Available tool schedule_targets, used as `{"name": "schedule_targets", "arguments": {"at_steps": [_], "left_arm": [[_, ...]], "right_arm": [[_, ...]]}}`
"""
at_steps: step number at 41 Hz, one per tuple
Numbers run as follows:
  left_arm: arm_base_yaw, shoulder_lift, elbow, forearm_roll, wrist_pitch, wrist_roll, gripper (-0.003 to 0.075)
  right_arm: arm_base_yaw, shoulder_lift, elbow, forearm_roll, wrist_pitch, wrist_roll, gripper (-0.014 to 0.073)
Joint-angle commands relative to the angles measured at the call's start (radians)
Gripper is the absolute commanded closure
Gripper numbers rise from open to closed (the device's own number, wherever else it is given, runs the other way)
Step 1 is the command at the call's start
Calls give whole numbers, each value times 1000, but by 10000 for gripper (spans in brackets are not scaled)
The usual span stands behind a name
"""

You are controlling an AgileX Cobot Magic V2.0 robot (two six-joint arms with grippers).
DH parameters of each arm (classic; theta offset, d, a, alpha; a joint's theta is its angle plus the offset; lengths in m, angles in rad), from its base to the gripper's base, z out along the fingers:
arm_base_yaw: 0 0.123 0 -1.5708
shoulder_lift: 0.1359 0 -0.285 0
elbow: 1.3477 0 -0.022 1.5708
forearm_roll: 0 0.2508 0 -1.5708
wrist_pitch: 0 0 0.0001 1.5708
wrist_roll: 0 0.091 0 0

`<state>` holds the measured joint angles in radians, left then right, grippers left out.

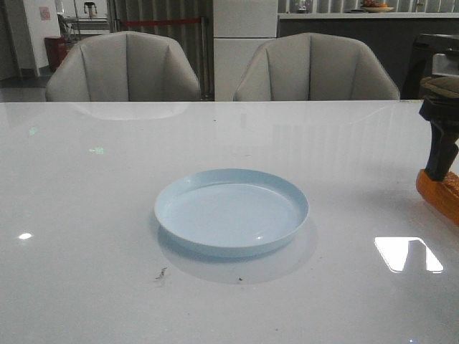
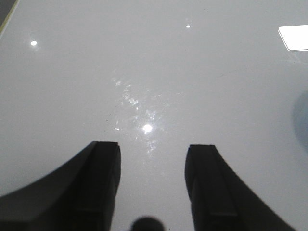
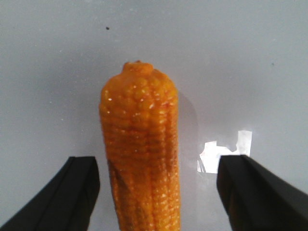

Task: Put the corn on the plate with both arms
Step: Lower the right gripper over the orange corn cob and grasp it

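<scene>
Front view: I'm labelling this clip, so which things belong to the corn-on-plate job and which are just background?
Part of the job:
corn, lying between the open right gripper fingers
plate, mid-table, nothing on it
left gripper, open over bare table

Just there:
two chairs behind the table

A glossy orange toy corn cob with bumpy kernel rows (image 3: pixel 142 149) lies flat on the desk (image 1: pixel 86 215), at its right edge. The round, shallow, pale blue plate (image 1: pixel 231 211) sits empty mid-desk, well apart from it.
</scene>
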<state>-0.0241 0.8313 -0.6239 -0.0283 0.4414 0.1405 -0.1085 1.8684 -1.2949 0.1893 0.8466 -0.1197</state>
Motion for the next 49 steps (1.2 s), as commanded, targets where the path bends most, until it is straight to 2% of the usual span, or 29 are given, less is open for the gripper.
{"name": "schedule_targets", "arguments": {"at_steps": [1, 18, 24, 31, 37, 49], "left_arm": [[1, -12, -31, -11, -74, -8, 340], [1, -12, -31, -11, -74, -8, 340], [1, -12, -31, -11, -74, -8, 340], [1, -12, -31, -11, -76, -8, 340], [1, -12, -31, -11, -77, -8, 340], [1, -12, -31, -11, -79, -8, 340]], "right_arm": [[-2, -29, -32, 22, -14, -21, -9], [-2, 40, -32, 28, -2, -24, 5], [-2, 40, -32, 28, 2, -24, 136], [-2, 39, -32, 53, 24, -24, 386], [-2, 35, -56, 106, 71, -24, 545], [8, 35, -298, 179, 244, -66, 538]]}}
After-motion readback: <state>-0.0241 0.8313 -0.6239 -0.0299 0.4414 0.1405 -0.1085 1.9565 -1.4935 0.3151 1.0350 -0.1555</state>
